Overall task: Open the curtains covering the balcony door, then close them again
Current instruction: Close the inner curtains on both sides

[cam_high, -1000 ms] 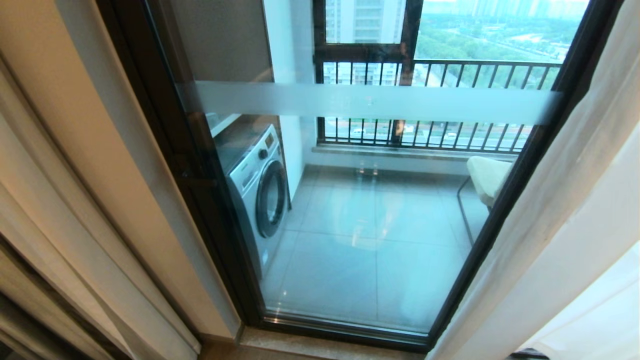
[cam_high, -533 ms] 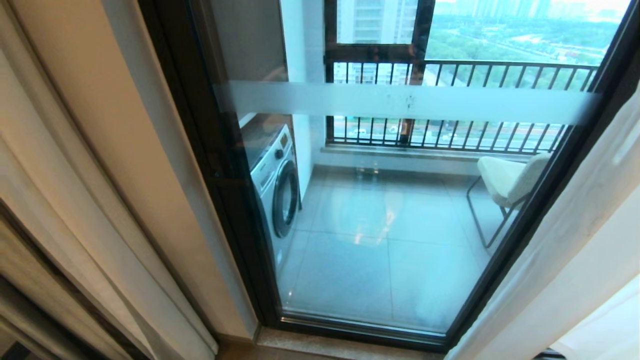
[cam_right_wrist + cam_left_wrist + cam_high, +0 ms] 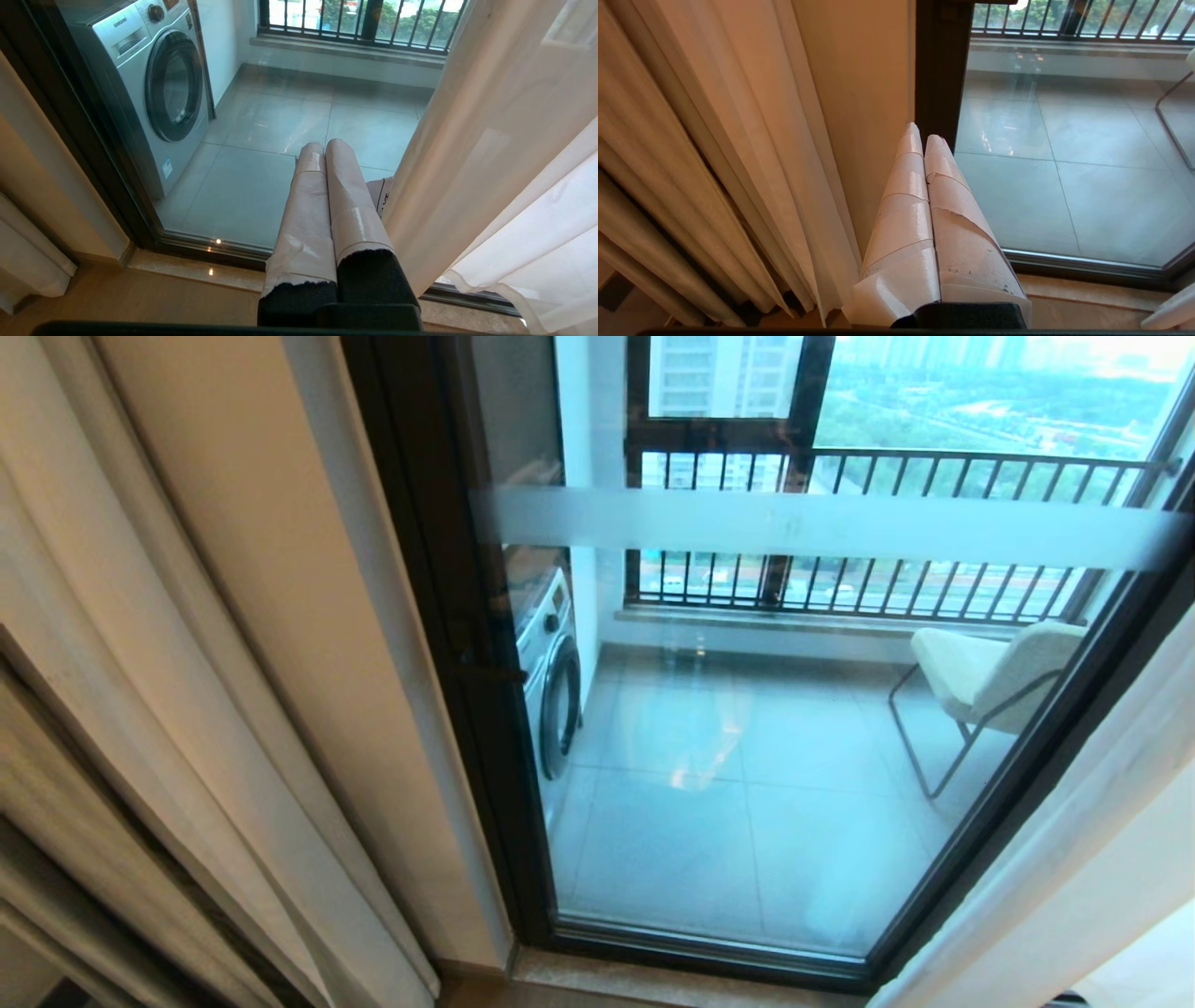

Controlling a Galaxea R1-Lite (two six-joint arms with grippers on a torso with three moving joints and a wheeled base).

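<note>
Your left gripper (image 3: 923, 136) and right gripper (image 3: 325, 145) are both clenched empty, parked low. The curtains (image 3: 1074, 859) hang bunched at both edges of the balcony door (image 3: 794, 728), so closing comes next.

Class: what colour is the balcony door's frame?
Dark brown-black; the balcony door frame shows best in the head view.

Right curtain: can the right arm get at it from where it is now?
Probably yes. The right end effector, shut and empty, sits just beside the right curtain with nothing between them; it must open first.
</note>
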